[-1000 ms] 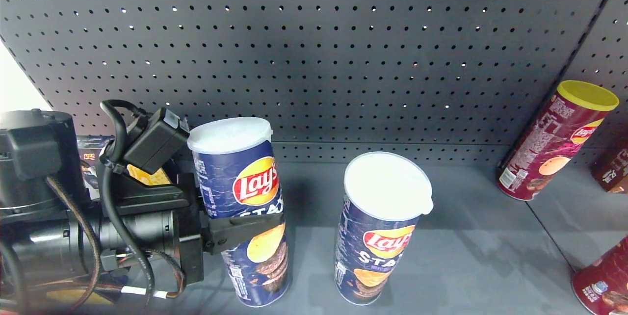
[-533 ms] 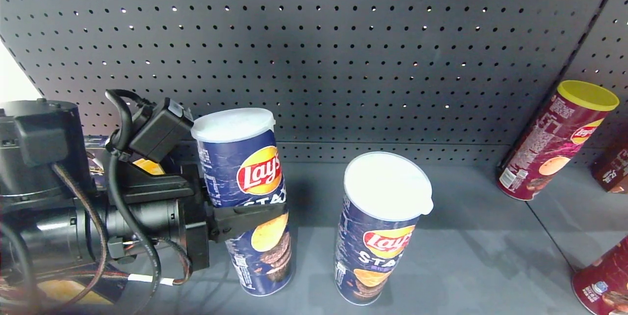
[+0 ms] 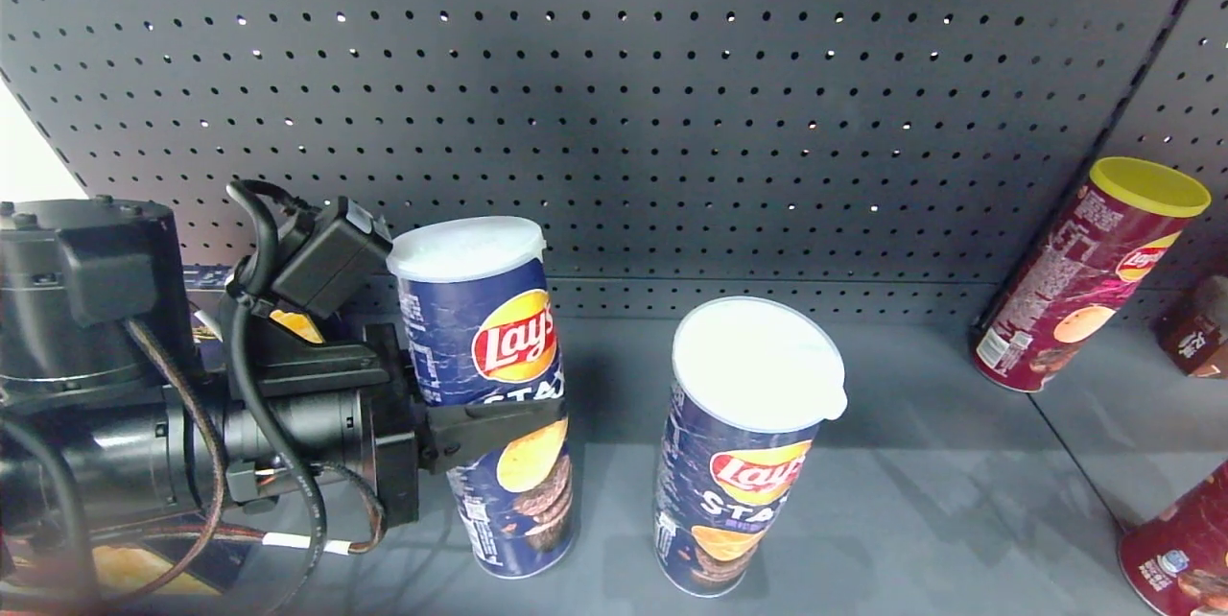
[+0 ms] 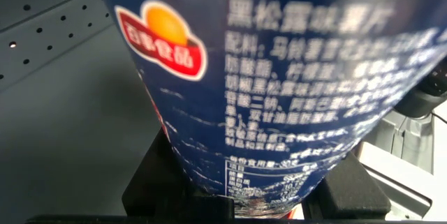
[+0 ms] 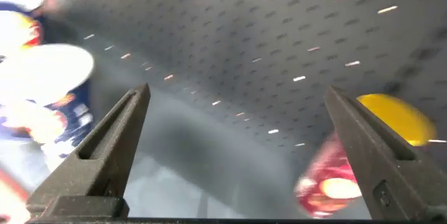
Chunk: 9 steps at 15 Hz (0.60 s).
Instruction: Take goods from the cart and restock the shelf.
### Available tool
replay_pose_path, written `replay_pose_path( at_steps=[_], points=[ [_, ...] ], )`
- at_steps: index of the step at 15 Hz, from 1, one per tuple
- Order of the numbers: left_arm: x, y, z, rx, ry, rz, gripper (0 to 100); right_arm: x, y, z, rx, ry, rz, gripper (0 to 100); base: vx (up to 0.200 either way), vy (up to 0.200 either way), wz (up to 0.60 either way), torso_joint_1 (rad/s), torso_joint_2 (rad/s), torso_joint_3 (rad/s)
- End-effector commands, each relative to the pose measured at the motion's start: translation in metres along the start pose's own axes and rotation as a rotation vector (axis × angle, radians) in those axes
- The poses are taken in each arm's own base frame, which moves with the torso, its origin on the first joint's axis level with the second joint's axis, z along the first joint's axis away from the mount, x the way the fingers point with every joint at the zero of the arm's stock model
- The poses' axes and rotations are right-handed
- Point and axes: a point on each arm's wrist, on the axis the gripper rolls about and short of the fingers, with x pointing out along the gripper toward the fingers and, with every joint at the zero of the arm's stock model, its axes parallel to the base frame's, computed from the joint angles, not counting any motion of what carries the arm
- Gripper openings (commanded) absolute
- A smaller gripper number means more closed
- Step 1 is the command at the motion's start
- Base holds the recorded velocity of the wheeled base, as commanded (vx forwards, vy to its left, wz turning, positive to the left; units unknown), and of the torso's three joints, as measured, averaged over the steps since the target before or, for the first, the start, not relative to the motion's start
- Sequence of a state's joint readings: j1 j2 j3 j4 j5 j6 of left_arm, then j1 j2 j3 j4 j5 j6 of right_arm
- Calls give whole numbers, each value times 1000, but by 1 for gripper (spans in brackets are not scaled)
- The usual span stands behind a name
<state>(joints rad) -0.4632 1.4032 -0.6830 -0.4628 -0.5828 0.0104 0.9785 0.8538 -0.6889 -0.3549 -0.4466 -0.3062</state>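
Observation:
A blue chips can point(image 3: 499, 347) with a white lid stands slightly tilted at the left of the grey shelf point(image 3: 921, 472), and my left gripper point(image 3: 491, 416) is shut on its middle. I cannot tell whether its base touches the shelf floor. In the left wrist view the held can point(image 4: 279, 91) is very close, clamped by the left gripper point(image 4: 258, 199). A second blue chips can point(image 3: 734, 462) stands upright just to the right, apart from the first. My right gripper point(image 5: 236, 95) is open with nothing between its fingers, facing the shelf.
A maroon can with a yellow lid point(image 3: 1084, 280) stands near the pegboard back wall point(image 3: 672, 117) at the right; it also appears as the maroon can point(image 5: 335, 178) in the right wrist view. Another maroon can point(image 3: 1180, 549) stands at the bottom right. Bare shelf floor lies between the blue cans and the maroon ones.
My left gripper has carried the blue can a little to the right and deeper into the shelf. The other cans have not moved.

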Motion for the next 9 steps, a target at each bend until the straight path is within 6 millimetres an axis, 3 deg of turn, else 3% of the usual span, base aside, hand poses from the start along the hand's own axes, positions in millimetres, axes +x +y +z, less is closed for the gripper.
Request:
replay_pose_path(
  at_steps=[1,5,9],
  points=[
    [0,0,-1,-1,2,0,0,7,6,-6,27,22,26,100,0,0,0,0,0,0],
    [0,0,0,0,0,0,0,22,14,-14,97,-78,-21,100,0,0,0,0,0,0],
    [-1,0,-2,-3,4,1,0,30,5,-8,54,-94,-117,100,0,0,0,0,0,0]
  ],
)
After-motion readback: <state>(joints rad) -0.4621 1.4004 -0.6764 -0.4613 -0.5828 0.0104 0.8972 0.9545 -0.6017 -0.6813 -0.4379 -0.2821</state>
